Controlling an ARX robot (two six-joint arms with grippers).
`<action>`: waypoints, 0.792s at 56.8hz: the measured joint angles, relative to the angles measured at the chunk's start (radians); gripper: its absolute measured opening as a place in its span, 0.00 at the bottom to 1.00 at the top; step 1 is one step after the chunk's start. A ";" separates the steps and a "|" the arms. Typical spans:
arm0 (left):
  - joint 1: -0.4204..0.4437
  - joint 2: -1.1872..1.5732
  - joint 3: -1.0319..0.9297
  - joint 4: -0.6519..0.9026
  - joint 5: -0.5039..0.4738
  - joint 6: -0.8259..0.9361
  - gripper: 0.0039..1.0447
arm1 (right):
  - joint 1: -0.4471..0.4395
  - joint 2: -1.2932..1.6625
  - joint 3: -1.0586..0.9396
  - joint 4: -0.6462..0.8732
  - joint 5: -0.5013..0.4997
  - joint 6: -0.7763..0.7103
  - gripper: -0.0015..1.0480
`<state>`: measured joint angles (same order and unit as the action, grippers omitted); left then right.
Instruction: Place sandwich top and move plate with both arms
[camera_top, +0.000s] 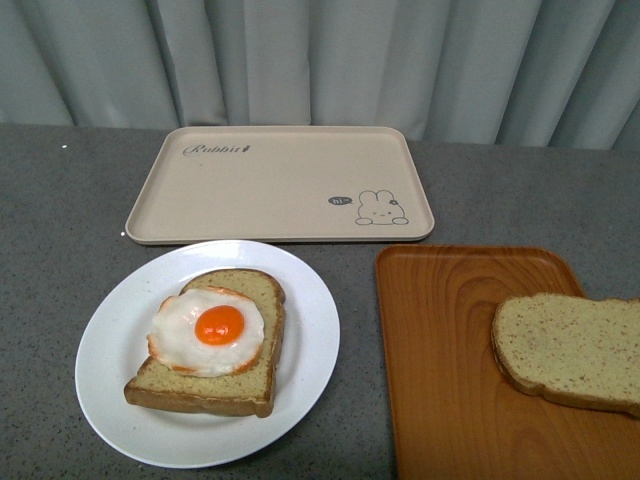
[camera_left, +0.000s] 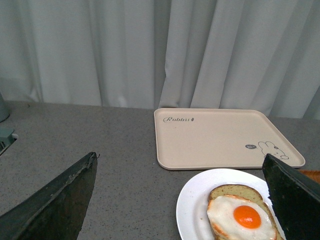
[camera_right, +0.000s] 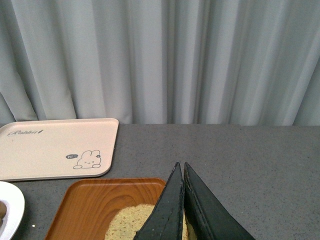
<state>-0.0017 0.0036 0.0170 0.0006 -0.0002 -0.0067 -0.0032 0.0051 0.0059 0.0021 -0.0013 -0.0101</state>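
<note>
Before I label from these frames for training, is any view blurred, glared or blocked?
Front view: even light, no glare, sharp; the sandwich top is cropped at the right edge. Left wrist view: the open left gripper looms dark and soft, one finger hiding part of the plate. Right wrist view: the shut right gripper covers part of that slice.

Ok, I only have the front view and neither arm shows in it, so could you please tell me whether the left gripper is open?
Observer: Yes. In the left wrist view the left gripper is wide open, its fingers far apart with nothing between them.
Operator: Thank you. And the right one?
Observer: The right gripper is shut, its fingers pressed together on nothing. The sandwich top shows behind them, lying on the orange tray.
</note>
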 joint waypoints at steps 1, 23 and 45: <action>0.000 0.000 0.000 0.000 0.000 0.000 0.94 | 0.000 0.000 0.000 0.000 0.000 0.000 0.01; 0.000 0.000 0.000 0.000 0.000 0.000 0.94 | 0.000 -0.001 0.000 0.000 0.000 0.000 0.59; 0.000 0.000 0.000 0.000 0.000 0.000 0.94 | 0.000 -0.001 0.000 0.000 0.000 0.000 0.91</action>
<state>-0.0017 0.0036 0.0170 0.0006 -0.0006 -0.0067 -0.0032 0.0044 0.0059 0.0017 -0.0013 -0.0097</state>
